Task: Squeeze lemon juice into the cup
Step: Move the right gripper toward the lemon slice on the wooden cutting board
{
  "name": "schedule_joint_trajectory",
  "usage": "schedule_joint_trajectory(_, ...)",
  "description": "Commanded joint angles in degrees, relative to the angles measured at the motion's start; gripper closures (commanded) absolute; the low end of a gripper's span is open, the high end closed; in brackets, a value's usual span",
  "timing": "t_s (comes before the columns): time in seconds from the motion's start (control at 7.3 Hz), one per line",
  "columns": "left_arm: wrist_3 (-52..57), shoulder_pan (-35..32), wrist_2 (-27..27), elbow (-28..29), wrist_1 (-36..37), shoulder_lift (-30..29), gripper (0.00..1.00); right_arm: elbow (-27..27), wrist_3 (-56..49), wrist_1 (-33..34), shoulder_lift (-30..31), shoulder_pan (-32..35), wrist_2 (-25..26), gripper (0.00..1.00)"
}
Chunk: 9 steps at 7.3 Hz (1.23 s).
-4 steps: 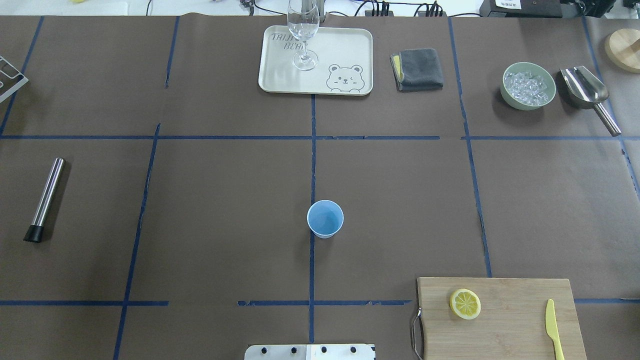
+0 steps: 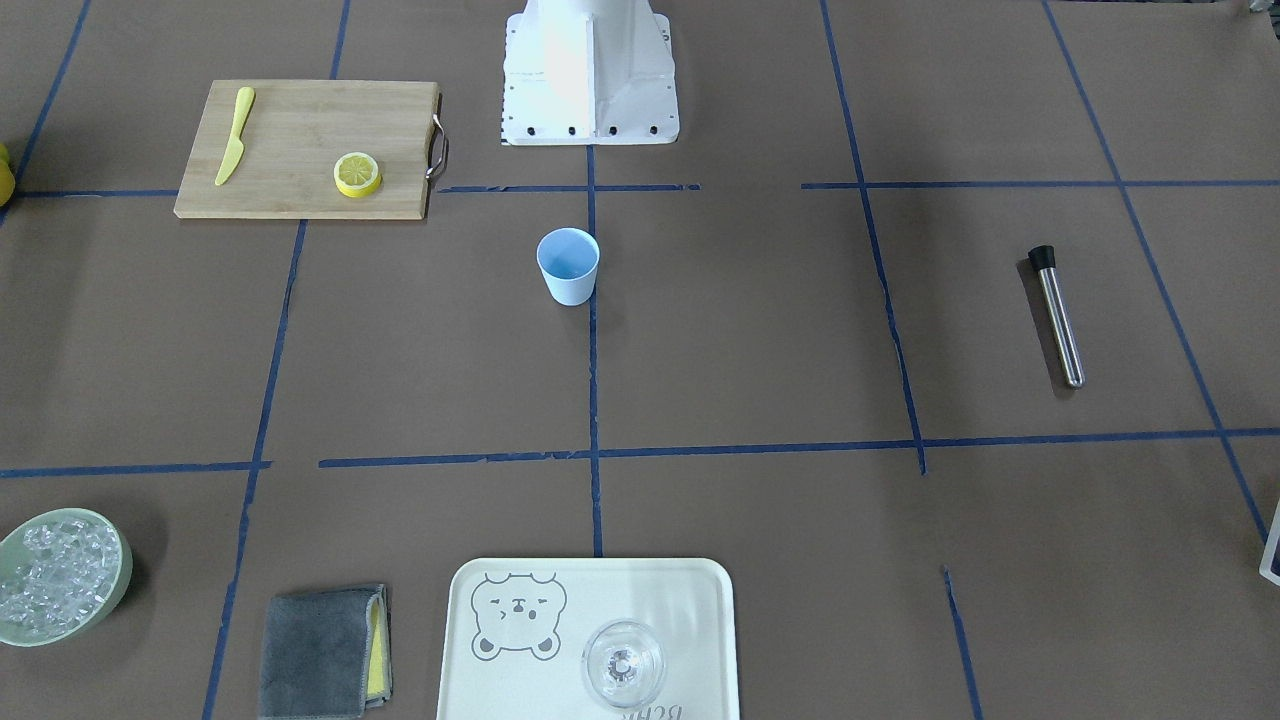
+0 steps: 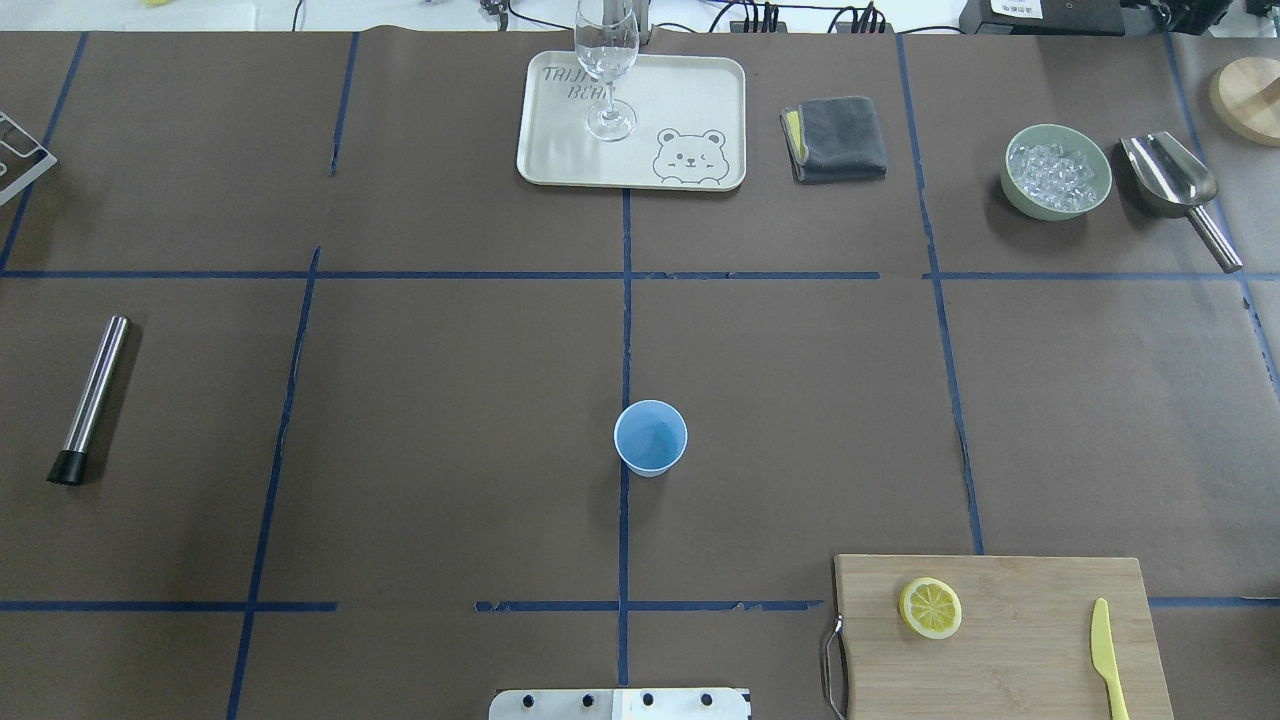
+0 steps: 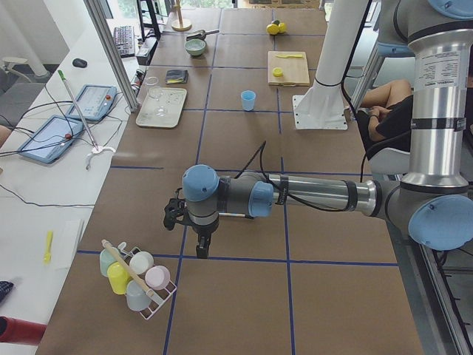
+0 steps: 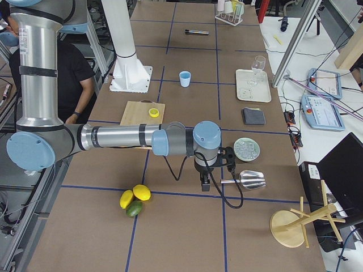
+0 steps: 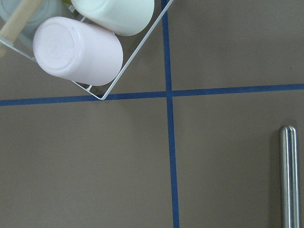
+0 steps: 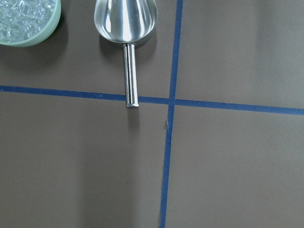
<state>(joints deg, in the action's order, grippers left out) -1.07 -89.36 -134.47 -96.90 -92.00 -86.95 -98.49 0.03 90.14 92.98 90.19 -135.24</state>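
The lemon (image 3: 930,607) lies flat, cut face up, on the cutting board (image 3: 1020,650) at the near right corner of the desk (image 3: 450,400). The yellow knife (image 3: 1104,655) lies well apart on the same board. Being on that side, the slice looks meant for the right arm to pick up.

The cup (image 3: 650,437) stands upright on the centre tape line, well apart from the board. Its mouth is open and nothing is in it, so a slice held above could drip straight in. That spot seems within reach of either arm.

Neither arm is near these things. The right end effector (image 5: 205,186) hangs pointing down at the far right end of the desk, near the scoop (image 5: 249,180) and the bowl of ice (image 5: 246,149). The left end effector (image 4: 201,254) hangs the same way at the opposite end, just beside the rack of cups (image 4: 137,285). For both, I cannot tell how wide the jaws stand, but they hold nothing. The task appears not yet begun.
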Motion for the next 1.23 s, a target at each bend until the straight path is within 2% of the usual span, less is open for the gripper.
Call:
schedule_joint_trajectory(0.0, 0.1, 0.1, 0.0, 0.0, -0.2, -0.1, 0.00, -4.1, 9.8, 0.0, -0.7, -4.5, -1.2, 0.00)
schedule_joint_trajectory(0.14, 0.1, 0.1, -0.1, -0.1, -0.3, -0.4, 0.00, -10.3, 20.6, 0.0, -0.7, -10.7, -0.4, 0.00)
schedule_joint_trajectory(0.41, 0.1, 0.1, 0.0, -0.6, -0.4, -0.9, 0.00, -18.2, 32.5, -0.4, -0.7, -19.2, 3.1, 0.00)
schedule_joint_trajectory(0.55, 0.0, 0.2, 0.0, -0.4, -2.1, -1.0, 0.00, -22.1, 40.1, -1.3, -0.6, -25.1, 7.5, 0.00)
schedule_joint_trajectory(0.82, 0.0, 0.2, 0.0, -0.4, -5.4, -1.0, 0.00, -25.4, 57.4, -9.8, -0.2, -33.6, 11.1, 0.00)
schedule_joint_trajectory(0.96, -0.1, 0.3, 0.0, -0.2, -7.0, -1.0, 0.00, -28.1, 65.1, -10.4, -0.1, -41.3, 17.8, 0.00)
schedule_joint_trajectory(1.1, -0.1, 0.3, 0.0, -0.3, -7.0, -1.0, 0.00, -29.4, 70.8, -10.6, 0.0, -47.3, 21.6, 0.00)
